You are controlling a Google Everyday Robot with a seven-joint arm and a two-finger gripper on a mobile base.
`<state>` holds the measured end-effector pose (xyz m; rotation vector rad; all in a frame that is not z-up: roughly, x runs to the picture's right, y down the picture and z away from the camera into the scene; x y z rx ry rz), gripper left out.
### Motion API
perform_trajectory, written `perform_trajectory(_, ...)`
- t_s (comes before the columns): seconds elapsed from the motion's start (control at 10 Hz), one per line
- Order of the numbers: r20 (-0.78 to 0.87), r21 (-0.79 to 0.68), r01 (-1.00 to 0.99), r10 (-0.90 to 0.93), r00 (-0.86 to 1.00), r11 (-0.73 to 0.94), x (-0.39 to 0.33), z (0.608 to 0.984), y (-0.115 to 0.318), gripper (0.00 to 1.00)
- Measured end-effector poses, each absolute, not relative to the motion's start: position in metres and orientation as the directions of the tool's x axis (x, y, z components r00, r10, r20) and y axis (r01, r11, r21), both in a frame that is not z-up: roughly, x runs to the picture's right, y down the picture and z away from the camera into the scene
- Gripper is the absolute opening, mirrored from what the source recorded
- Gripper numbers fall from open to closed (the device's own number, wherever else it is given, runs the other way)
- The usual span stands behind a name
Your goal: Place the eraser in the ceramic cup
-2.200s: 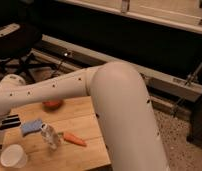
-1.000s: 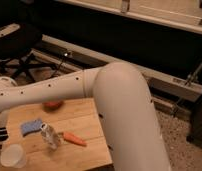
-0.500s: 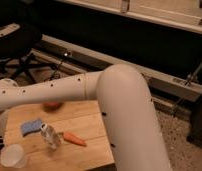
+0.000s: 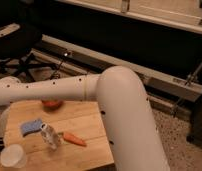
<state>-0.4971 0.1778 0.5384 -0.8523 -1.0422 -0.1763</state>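
The light-blue eraser lies flat on the wooden table, toward its left side. The whitish ceramic cup stands upright at the table's front left corner, a little in front of the eraser. My white arm reaches from the right across the back of the table and runs out of the left edge of the camera view. The gripper is mostly beyond that edge.
A clear bottle stands just right of the eraser, with an orange carrot lying beside it. A red-orange bowl sits at the table's back, partly under the arm. An office chair base stands on the floor behind.
The arm has drifted up and to the left. The dark gripper, seen at the left edge beside the eraser 2.2 s ago, has mostly left the view. The objects have not moved.
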Motion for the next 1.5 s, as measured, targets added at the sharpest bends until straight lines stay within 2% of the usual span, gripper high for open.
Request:
perform_trajectory(0.3, 0.790, -0.562, 0.487, 0.260, 0.555, 0.669, -0.488, 0.547, 0.185, 0.00)
perform_trajectory(1.5, 0.793, -0.567, 0.450, 0.309, 0.525, 0.690, -0.466, 0.543, 0.211, 0.00)
